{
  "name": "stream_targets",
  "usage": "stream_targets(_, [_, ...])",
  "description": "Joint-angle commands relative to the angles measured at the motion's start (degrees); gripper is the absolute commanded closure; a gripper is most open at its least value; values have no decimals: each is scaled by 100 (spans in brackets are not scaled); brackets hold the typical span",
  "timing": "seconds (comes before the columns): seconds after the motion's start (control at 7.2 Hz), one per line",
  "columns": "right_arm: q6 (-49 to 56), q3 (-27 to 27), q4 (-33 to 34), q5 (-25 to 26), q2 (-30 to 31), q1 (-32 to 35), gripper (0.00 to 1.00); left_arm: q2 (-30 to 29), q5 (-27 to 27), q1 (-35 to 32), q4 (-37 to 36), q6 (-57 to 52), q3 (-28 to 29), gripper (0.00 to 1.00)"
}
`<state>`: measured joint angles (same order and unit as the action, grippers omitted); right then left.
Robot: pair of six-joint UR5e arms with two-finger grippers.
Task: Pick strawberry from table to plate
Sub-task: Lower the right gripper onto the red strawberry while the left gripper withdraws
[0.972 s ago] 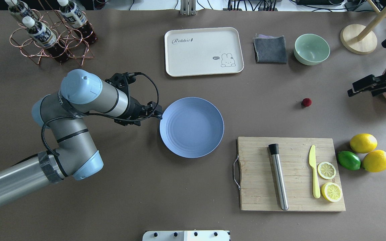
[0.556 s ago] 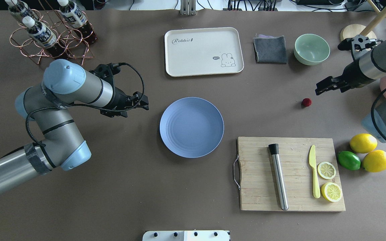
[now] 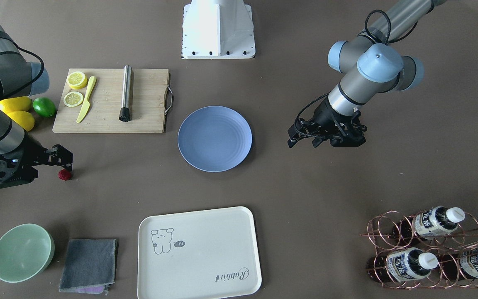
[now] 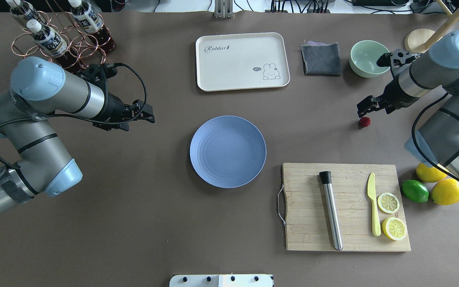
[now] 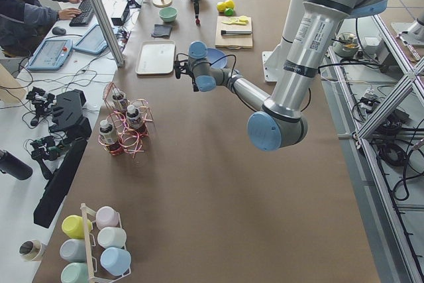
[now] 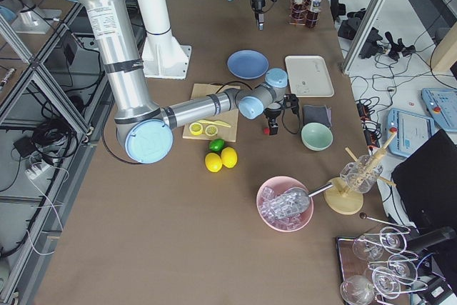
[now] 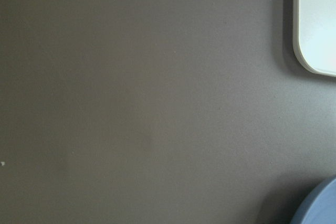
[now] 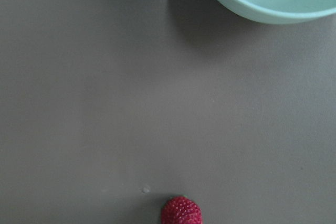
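The strawberry (image 4: 364,122) (image 3: 64,175) is a small dark-red berry lying on the brown table (image 4: 165,223), right of the plate. It also shows at the bottom edge of the right wrist view (image 8: 181,211). My right gripper (image 4: 365,109) (image 3: 62,160) hovers just over and behind it, fingers apart and holding nothing. The light-blue plate (image 4: 228,151) (image 3: 214,138) lies empty mid-table. My left gripper (image 4: 150,115) (image 3: 301,139) is open and empty, well to the left of the plate. Only a sliver of the plate (image 7: 323,205) shows in the left wrist view.
A mint bowl (image 4: 370,58) and grey cloth (image 4: 321,59) sit behind the strawberry. A cutting board (image 4: 309,235) with a muddler, knife and lemon slices lies in front, lemons and a lime (image 4: 414,190) beside it. Cream tray (image 4: 242,61) at the back, bottle rack (image 4: 60,40) far left.
My right arm has swung in from the right edge until its gripper is over the strawberry. My left arm has drawn back leftward, away from the plate's rim.
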<state>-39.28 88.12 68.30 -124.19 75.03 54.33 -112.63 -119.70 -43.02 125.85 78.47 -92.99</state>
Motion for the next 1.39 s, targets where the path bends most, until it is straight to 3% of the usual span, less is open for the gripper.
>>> stream_targets(0.0, [34,-84,-1,18,-14,-133,9,22,-45,-22,-105,-7,-96,10])
stream_targets(0.28, [26,-189,-1,79,-58,-256,9,22,-28,-13,-105,-7,-70,10])
stream_targets(0.69, [70,-313,8,115,-146,-274,20,48,25,-22,-105,2,-61,10])
stream_targets(0.97, [70,-349,-1,106,-277,-265,21,162,34,-13,-96,2,-79,10])
stream_targets(1.11, [78,-366,-1,115,-269,-265,32,171,60,-5,-96,2,-88,9])
stream_targets(1.25, [79,-375,-1,115,-235,-265,34,180,165,4,-96,2,-88,9])
